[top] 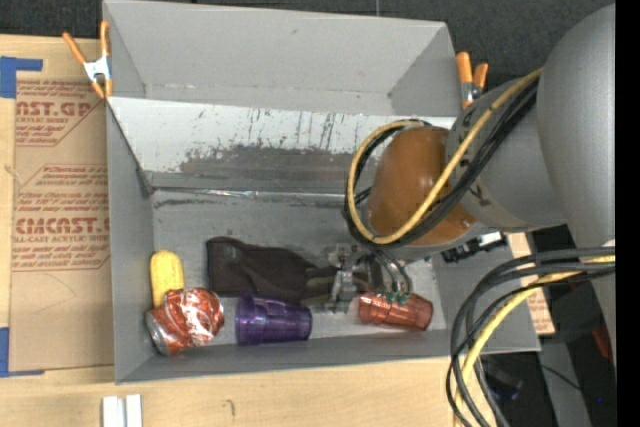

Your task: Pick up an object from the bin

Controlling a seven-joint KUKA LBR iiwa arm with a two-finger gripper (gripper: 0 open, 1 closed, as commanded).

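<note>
My gripper is low in the bin's front right part, under the orange wrist cover. It sits at the right end of a dark brown, floppy, glove-like piece that lies flat along the floor. A copper-red cup lies on its side just right of and below the gripper. A purple translucent cup lies on its side just left of and below it, against the front wall.
A crushed red and silver can lies in the front left corner, with a yellow corn-shaped piece above it. The arm and its cables cover the bin's right side. The sloped back wall rises behind.
</note>
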